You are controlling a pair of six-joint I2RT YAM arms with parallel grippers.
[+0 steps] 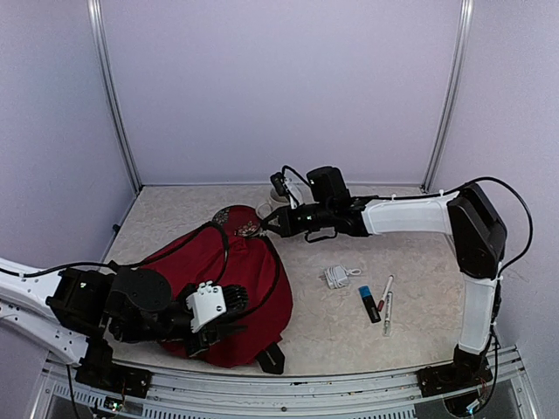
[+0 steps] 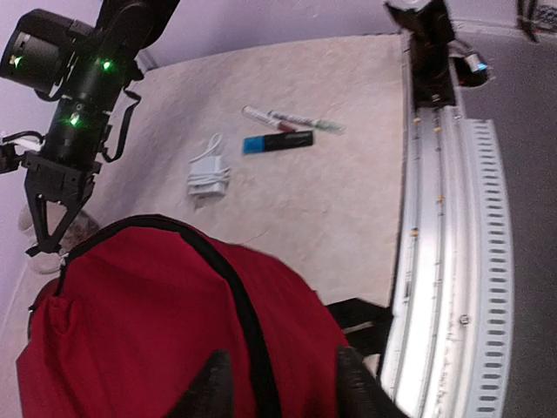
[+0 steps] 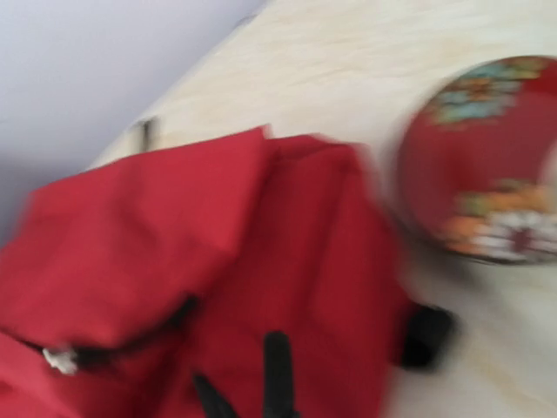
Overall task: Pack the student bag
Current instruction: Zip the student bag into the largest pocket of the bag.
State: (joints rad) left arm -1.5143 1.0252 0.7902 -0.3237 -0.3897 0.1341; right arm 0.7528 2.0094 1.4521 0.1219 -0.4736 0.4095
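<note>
- The student bag (image 1: pixel 236 279) lies flat and slumped on the left half of the worktop (image 1: pixel 410 253), between the two arms, its lower end near the front edge.
- It reads as soft, limp cloth: it would likely sag and fold when lifted, and one layer could well come up alone rather than the whole bag.
- The fabric looks light but bulky, so it would probably drag across the worktop rather than slide cleanly.
- The firmer places to take hold appear to be the black zip line (image 2: pixel 248 313) across the top panel, the seams, and the strap end (image 1: pixel 272 358) poking out at the bottom; plain cloth is likely to slip from a narrow pinch.
- The left gripper (image 2: pixel 283 387) sits low over the bag's near end, its jaws partly apart and straddling the black zip line; it has hold of nothing that can be seen.
- The right gripper (image 1: pixel 266 227) is closed at the bag's far end; the wrist view is blurred, so whether it nips cloth cannot be told.
- A round red patterned tin (image 1: pixel 238 218) rests just beside the bag's far end.
- Loose items wait to the right, well apart from the bag: a white charger (image 1: pixel 336 277), a blue-and-black marker (image 1: pixel 369 303) and two pens (image 1: pixel 387 301).
- The mouth likely needs holding wide before anything goes in.
</note>
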